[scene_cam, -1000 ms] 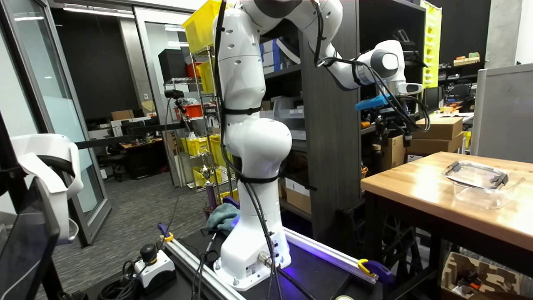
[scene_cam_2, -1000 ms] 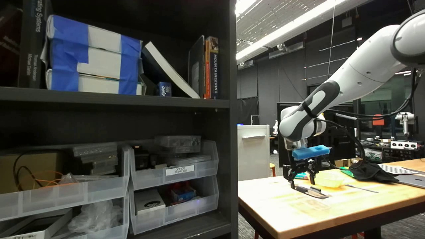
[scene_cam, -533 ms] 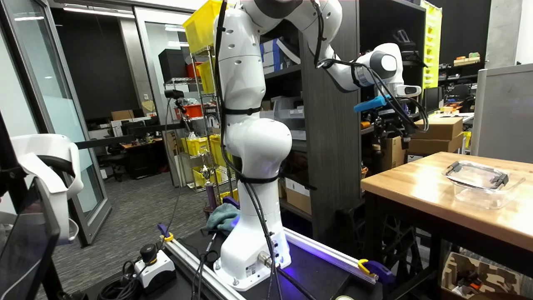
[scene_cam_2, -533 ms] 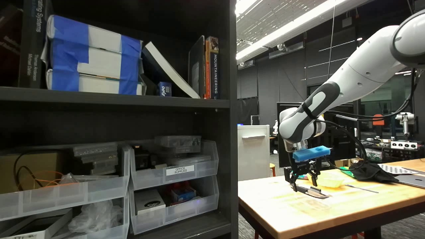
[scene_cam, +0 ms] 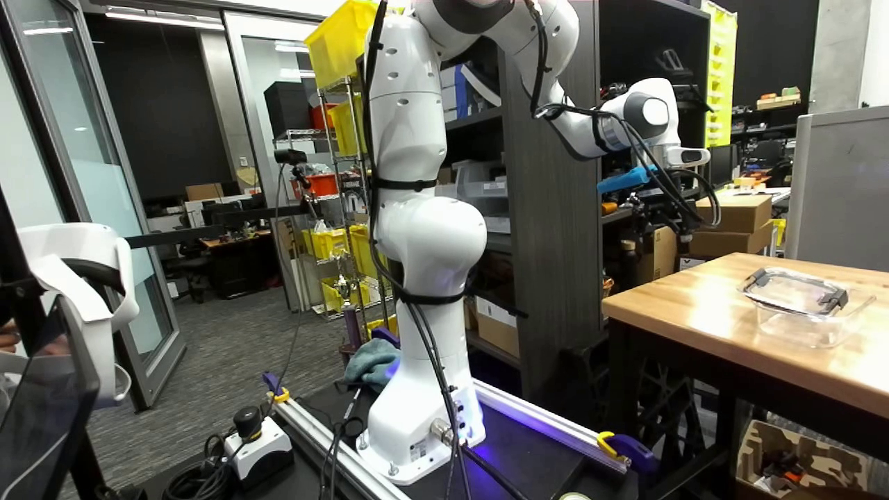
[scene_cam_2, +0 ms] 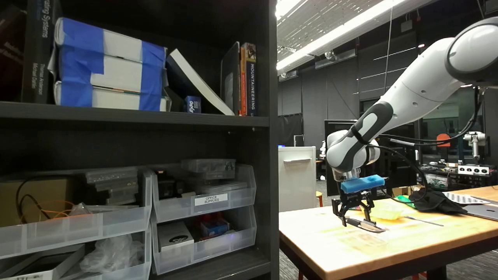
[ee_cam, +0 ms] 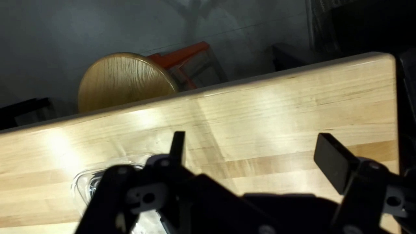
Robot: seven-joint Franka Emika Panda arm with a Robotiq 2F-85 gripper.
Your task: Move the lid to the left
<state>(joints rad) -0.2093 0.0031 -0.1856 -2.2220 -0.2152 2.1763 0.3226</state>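
Observation:
The see-through lid (scene_cam: 793, 291) with its dark rim and grey clips sits on top of the clear plastic box (scene_cam: 802, 330) on the wooden table. In an exterior view the lid (scene_cam_2: 367, 225) shows nearly edge-on above the faint box (scene_cam_2: 369, 240). In the wrist view the lid (ee_cam: 85, 186) is at the lower left, mostly hidden behind a finger. My gripper (ee_cam: 252, 152) is open and empty, with bare tabletop between its fingers. In an exterior view the gripper (scene_cam_2: 356, 221) overlaps the lid, but in an exterior view the gripper (scene_cam: 663, 226) hangs apart from it, higher.
A dark shelf (scene_cam_2: 136, 120) with books and bins stands beside the table (scene_cam_2: 311, 241). A yellow container (scene_cam_2: 385, 210), a black cloth (scene_cam_2: 435, 202) and a laptop (scene_cam_2: 484, 211) lie farther along the table. A round wooden stool (ee_cam: 123, 81) stands at the table's edge.
The arm and open gripper have come down a little and tilted slightly. In an exterior view the gripper has shifted slightly toward the table. The lid and box have not moved.

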